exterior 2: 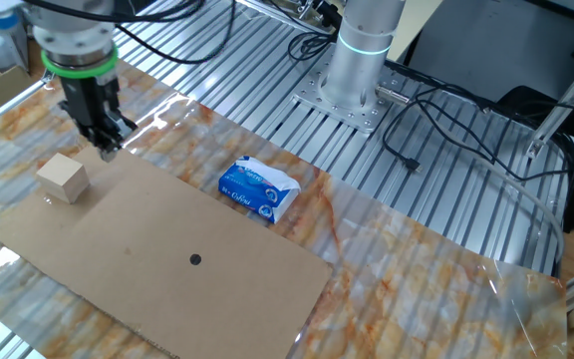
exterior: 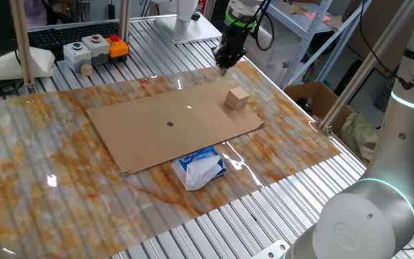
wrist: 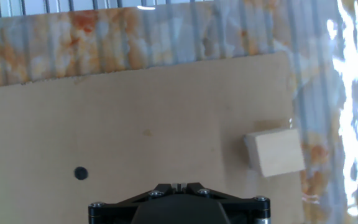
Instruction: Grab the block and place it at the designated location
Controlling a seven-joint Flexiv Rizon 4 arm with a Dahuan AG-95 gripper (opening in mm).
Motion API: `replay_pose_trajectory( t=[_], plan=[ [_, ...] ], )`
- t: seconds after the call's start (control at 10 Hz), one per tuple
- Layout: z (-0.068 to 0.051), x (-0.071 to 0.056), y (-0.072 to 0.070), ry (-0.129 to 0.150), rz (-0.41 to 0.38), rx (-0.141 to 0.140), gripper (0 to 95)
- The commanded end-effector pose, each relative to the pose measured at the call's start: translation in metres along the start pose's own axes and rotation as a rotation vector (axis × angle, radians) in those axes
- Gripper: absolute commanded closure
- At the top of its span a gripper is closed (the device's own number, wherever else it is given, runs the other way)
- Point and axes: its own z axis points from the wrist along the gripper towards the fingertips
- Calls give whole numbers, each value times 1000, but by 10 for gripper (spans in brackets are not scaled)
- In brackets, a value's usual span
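On the far left of the desk [exterior: 20,180] sit three control boxes, two grey and one orange, each with a button; any lettering on them is too small to read. One brown cardboard sheet [exterior: 149,137] lies flat across the middle of the marble-patterned top, and it carries a single black dot [exterior: 169,124] near its centre. Just off the near edge of the sheet lies one blue-and-white tissue packet [exterior: 200,167]; its print is blurred and I cannot make out the words. Further right, one tan wooden block [exterior: 237,98] stands on the sheet near its corner, well apart from the dot. Above the sheet's far edge hangs the gripper [exterior: 223,67], pointing straight down, fingers pressed together with nothing between them, near the block but not touching it.
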Motion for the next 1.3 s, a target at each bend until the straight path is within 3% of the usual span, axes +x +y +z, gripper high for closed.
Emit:
replay_pose_trajectory(
  t=[0.1,0.3,0.8,1.3],
  plan=[
    [1,-1,-9,1,-38,2,950],
    [2,-2,-21,4,-105,2,950],
    [0,-3,-51,2,-110,-6,950],
    [-5,-15,-85,1,-192,0,950]
  ],
)
